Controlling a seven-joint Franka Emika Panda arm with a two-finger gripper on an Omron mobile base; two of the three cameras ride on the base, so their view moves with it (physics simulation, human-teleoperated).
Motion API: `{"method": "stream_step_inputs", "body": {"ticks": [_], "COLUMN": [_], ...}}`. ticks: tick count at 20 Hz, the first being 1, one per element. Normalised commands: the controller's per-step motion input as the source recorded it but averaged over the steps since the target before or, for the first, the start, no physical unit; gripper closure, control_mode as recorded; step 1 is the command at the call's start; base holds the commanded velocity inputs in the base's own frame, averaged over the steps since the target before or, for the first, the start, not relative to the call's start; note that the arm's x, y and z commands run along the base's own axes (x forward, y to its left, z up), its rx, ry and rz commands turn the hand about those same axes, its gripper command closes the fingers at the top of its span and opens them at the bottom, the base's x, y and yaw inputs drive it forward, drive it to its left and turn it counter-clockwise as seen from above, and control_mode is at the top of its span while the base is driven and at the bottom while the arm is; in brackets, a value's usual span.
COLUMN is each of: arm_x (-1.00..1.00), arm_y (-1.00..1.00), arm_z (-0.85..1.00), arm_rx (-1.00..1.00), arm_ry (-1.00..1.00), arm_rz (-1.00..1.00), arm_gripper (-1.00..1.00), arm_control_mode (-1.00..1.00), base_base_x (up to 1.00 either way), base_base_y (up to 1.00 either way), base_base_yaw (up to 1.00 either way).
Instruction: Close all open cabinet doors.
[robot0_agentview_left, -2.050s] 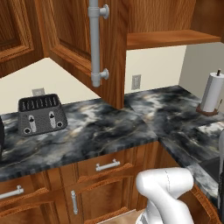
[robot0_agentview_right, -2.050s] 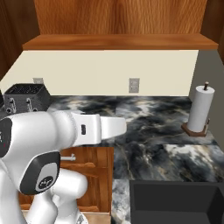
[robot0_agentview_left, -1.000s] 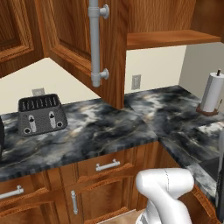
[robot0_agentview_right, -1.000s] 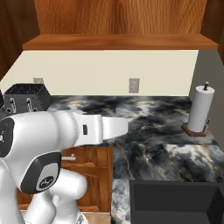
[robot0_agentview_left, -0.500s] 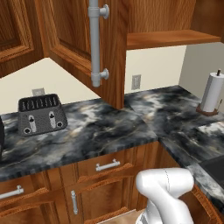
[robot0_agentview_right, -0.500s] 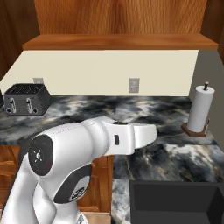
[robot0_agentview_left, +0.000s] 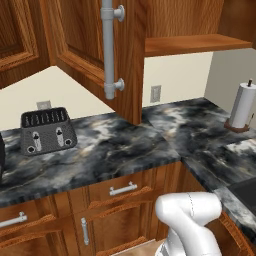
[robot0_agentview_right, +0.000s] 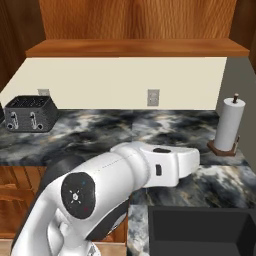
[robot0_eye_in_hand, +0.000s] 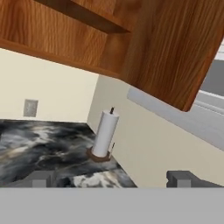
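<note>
We are observing a reddish-brown cabinet door (robot0_agentview_left: 95, 55) standing open above the counter (robot0_agentview_left: 125, 145), its grey bar handle (robot0_agentview_left: 108, 47) vertical. The gripper (robot0_eye_in_hand: 111, 178) is gaping wide, holding nothing.

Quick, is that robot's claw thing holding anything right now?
Tool: open, fingertips set wide apart, holding nothing.

A home kitchen: reddish wooden wall cabinet doors (robot0_agentview_left: 95, 50) hang over a dark marbled countertop (robot0_agentview_left: 115, 145) carrying a toaster (robot0_agentview_left: 47, 131) and a paper towel roll (robot0_agentview_right: 229, 124); what looks like a sink (robot0_agentview_right: 200, 230) sits at the corner.
</note>
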Motion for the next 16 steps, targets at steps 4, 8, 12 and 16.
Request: {"method": "stream_step_inputs", "body": {"ticks": [4, 8, 12, 16], "arm_x": [0.02, -0.07, 0.0, 0.1], "arm_y": [-0.38, -0.52, -0.25, -0.12], "arm_z": [0.08, 0.09, 0.0, 0.0], "arm_rx": [0.0, -0.04, -0.05, -0.03], "arm_ry": [-0.12, -0.26, -0.23, -0.14], "arm_rz": [0.04, 0.01, -0.17, -0.34], "arm_gripper": [-1.0, -1.0, -1.0, -1.0], "arm_control_mode": [-1.0, -1.0, -1.0, -1.0], "base_base_x": [0.0, 0.0, 0.0, 0.0], "base_base_y": [0.0, 0.0, 0.0, 0.0], "base_base_yaw": [0.0, 0.0, 0.0, 0.0]}}
